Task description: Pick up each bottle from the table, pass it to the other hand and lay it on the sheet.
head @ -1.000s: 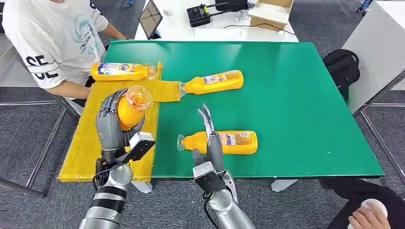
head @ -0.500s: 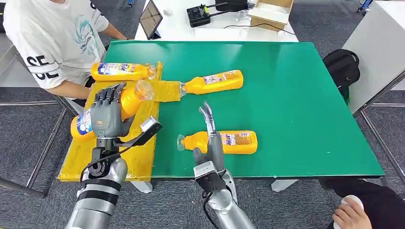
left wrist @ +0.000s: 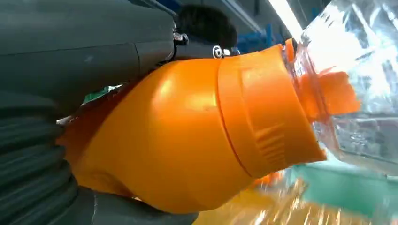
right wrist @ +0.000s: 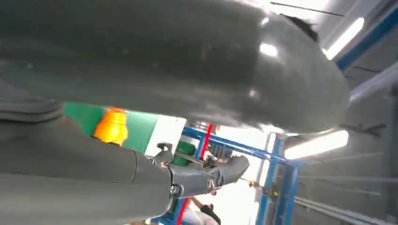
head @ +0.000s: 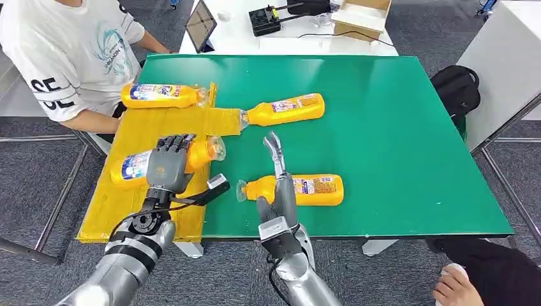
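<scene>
— Held bottle [head: 167, 163]? Gripped on its side in the left hand [head: 167, 171], low over the yellow sheet [head: 134, 127], cap toward the green counter [head: 383, 127].

— And the right hand [head: 279, 185]? Holding nothing, fingers extended, raised in front of a bottle on the counter [head: 306, 189].

— Others? One bottle at the sheet's far edge [head: 163, 95], another beside it [head: 284, 109], cap on the sheet's corner.

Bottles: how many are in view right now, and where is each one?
4. One bottle lies at the yellow sheet's far edge, one beside it on the green table, one near the right hand, one in the left hand.
</scene>
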Controlling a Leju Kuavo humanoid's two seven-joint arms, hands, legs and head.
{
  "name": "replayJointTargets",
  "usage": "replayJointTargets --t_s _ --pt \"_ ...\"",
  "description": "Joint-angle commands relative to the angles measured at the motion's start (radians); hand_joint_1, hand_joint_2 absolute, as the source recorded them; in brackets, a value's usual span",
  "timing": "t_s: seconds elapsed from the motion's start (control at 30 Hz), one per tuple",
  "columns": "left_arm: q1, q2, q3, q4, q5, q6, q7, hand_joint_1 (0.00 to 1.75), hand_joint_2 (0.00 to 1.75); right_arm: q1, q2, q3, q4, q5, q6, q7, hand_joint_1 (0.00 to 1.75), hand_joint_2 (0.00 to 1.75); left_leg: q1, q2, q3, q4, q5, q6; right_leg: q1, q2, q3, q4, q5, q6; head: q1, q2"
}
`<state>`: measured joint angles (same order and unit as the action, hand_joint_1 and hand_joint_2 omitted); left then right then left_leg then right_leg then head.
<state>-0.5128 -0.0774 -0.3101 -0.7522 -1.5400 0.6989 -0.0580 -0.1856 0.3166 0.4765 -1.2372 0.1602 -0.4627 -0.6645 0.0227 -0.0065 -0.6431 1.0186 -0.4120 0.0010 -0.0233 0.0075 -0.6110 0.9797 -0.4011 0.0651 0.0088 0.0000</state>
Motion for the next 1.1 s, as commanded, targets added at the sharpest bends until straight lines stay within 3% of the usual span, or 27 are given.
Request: replayJointTargets --t_s 0.03,0.2,0.23,0.4,0.57,0.67,0.7,0.73,0.83,0.87,0.93,0.97,1.0,1.1 --pt "-0.108 0.019 0.094 0.334 -0.030 -0.001 -0.028 1.75 1.75 0.029 -0.017 0.047 -0.121 -0.011 -0.007 -0.034 0.00 0.00 0.000 0.001 0.006 0.000 -0.003 0.001 0.001 0.000 0.006 0.000 -0.002 -0.003 0.000 0.000" --pt "-0.157 0.027 0.064 0.476 -0.031 -0.001 0.003 1.75 1.75 0.024 -0.009 0.054 -0.103 -0.009 0.007 -0.034 0.00 0.00 0.000 0.001 0.006 -0.001 -0.002 0.001 0.001 0.000 0.006 0.000 -0.002 -0.003 0.000 0.000" --pt "-0.173 0.036 0.012 0.511 -0.031 -0.020 0.033 1.75 1.75 0.021 -0.008 0.055 -0.098 -0.013 0.012 -0.034 0.00 0.00 0.000 0.001 0.005 0.000 -0.002 0.001 0.001 -0.001 0.004 0.000 -0.002 -0.003 0.000 0.000" --pt "-0.180 0.041 -0.011 0.523 -0.031 -0.042 0.048 1.75 1.75 0.017 -0.008 0.054 -0.088 -0.015 0.018 -0.034 0.00 0.00 0.000 0.001 0.003 0.000 -0.001 0.001 0.001 0.000 0.002 -0.001 -0.001 -0.002 0.000 0.000" --pt "-0.177 0.043 -0.001 0.525 -0.021 -0.047 0.061 1.75 1.75 0.014 -0.006 0.055 -0.068 -0.011 0.018 -0.034 0.00 0.00 0.000 0.003 0.012 -0.001 -0.005 0.002 0.002 0.001 0.011 0.000 -0.004 -0.006 0.000 0.000" --pt "-0.174 0.041 0.017 0.523 -0.010 -0.050 0.048 1.75 1.75 0.014 -0.003 0.054 -0.053 -0.011 0.021 -0.034 0.00 0.00 0.000 0.003 0.007 -0.001 -0.002 0.001 0.001 0.001 0.006 -0.001 -0.002 -0.003 0.000 0.000" --pt "-0.171 0.035 0.044 0.522 0.016 -0.053 0.035 0.87 1.75 0.013 -0.001 0.052 -0.046 -0.012 0.023 -0.034 0.00 0.00 0.000 0.003 0.008 -0.001 -0.003 0.001 0.001 0.002 0.008 -0.001 -0.002 -0.004 0.000 0.000" --pt "-0.171 0.035 0.044 0.522 0.016 -0.053 0.035 0.10 1.75 0.013 -0.001 0.052 -0.046 -0.012 0.023 -0.034 0.00 0.00 0.000 0.002 0.005 -0.001 -0.002 0.001 0.001 0.001 0.004 -0.001 -0.001 -0.002 0.000 0.000" --pt "-0.171 0.035 0.044 0.522 0.016 -0.053 0.035 0.10 1.75 0.013 -0.001 0.052 -0.046 -0.012 0.023 -0.034 0.00 0.00 0.000 0.002 0.006 -0.001 -0.002 0.001 0.001 0.001 0.005 -0.001 -0.001 -0.003 0.000 0.000" --pt "-0.171 0.035 0.044 0.522 0.016 -0.053 0.035 0.00 1.75 0.013 -0.001 0.052 -0.046 -0.012 0.023 -0.034 0.00 0.00 0.000 0.003 0.010 -0.001 -0.003 0.001 0.001 0.001 0.009 -0.001 -0.003 -0.004 0.000 0.000" --pt "-0.170 0.029 0.077 0.519 0.048 -0.064 0.010 0.00 1.75 0.012 0.003 0.049 -0.031 -0.010 0.026 -0.034 0.00 0.00 0.000 0.003 0.010 -0.002 -0.003 0.001 0.001 0.002 0.009 -0.001 -0.003 -0.004 0.000 0.000" --pt "-0.169 0.026 0.097 0.516 0.063 -0.064 0.000 0.00 0.00 0.012 0.004 0.046 -0.028 -0.009 0.028 -0.034 0.00 0.00 0.000 0.003 0.006 -0.001 -0.002 0.001 0.001 0.001 0.005 -0.001 -0.001 -0.002 0.000 0.000" --pt "-0.170 0.021 0.117 0.515 0.082 -0.071 -0.016 0.00 0.00 0.013 0.006 0.043 -0.026 -0.008 0.028 -0.034 0.00 0.00 0.000 0.004 0.011 -0.002 -0.004 0.002 0.001 0.002 0.010 -0.002 -0.003 -0.005 0.000 0.000" --pt "-0.172 0.016 0.147 0.511 0.110 -0.091 -0.054 0.00 0.00 0.012 0.009 0.032 -0.015 -0.014 0.033 -0.034 0.00 0.00 0.000 0.002 0.007 -0.002 -0.002 0.001 0.001 0.001 0.007 -0.001 -0.002 -0.003 0.000 0.000"
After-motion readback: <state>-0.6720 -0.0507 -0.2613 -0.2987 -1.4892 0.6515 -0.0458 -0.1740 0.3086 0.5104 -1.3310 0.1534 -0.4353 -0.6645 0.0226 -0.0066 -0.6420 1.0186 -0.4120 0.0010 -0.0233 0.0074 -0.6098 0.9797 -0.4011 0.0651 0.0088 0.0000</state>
